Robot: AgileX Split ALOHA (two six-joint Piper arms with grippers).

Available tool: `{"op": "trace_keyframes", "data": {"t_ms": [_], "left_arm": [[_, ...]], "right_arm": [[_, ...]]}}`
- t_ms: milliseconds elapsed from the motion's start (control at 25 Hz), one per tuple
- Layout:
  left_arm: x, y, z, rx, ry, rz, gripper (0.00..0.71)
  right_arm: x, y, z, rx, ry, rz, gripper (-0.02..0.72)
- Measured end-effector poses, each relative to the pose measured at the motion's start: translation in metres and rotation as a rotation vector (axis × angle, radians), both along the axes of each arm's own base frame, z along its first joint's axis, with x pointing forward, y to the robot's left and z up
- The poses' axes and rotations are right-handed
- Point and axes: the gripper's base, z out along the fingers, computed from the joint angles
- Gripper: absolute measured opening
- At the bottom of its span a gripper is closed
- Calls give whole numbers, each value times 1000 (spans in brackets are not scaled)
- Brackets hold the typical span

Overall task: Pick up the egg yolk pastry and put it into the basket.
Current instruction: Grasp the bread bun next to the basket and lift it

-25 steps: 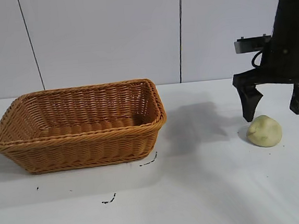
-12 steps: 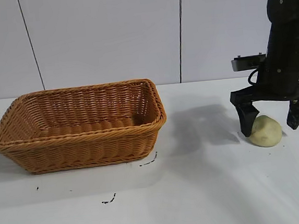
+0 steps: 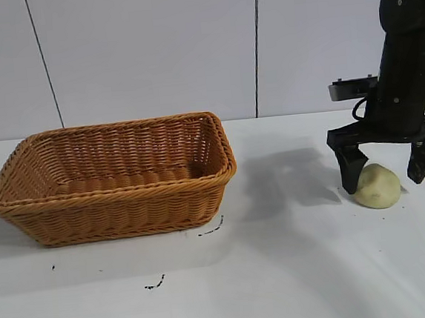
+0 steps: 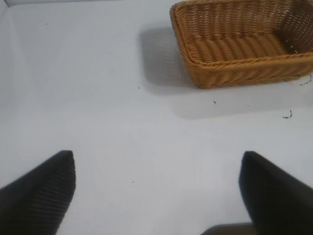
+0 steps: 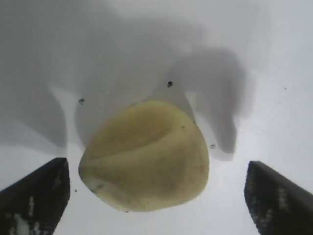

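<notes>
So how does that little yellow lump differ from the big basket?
The egg yolk pastry is small, pale yellow-green, smooth and rounded; the basket is far larger, orange-brown, woven and rectangular. The pastry lies between the open fingers of the right pincer; the basket stands apart, with no pincer near it. Both rest on the white table.

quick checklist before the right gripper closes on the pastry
1. Right gripper open: ok.
2. Fingers straddle the egg yolk pastry, one each side: ok.
3. Pastry resting on the table, not yet gripped: ok.
4. Pastry centred between the fingers: not ok, it sits nearer one finger in both views.
5. Basket upright, nothing visible inside: ok.
6. Left gripper open, away from the basket: ok.
</notes>
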Motion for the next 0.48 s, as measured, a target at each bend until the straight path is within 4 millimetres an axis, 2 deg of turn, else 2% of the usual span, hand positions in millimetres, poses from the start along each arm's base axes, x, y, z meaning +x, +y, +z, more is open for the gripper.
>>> {"op": "trace_keyframes", "data": {"t_ms": [160,240,320,480], "left_arm": [[0,0,0,0,0,0,693],[0,0,0,0,0,0,693],[0,0,0,0,0,0,693],[0,0,0,0,0,0,693]], "right_arm": [[-2,0,0,-2,17,0,694],[-2,0,0,-2,23,1,645],[-2,0,0,-3,26,1,556],[-2,0,0,-1,27,0,311]]}}
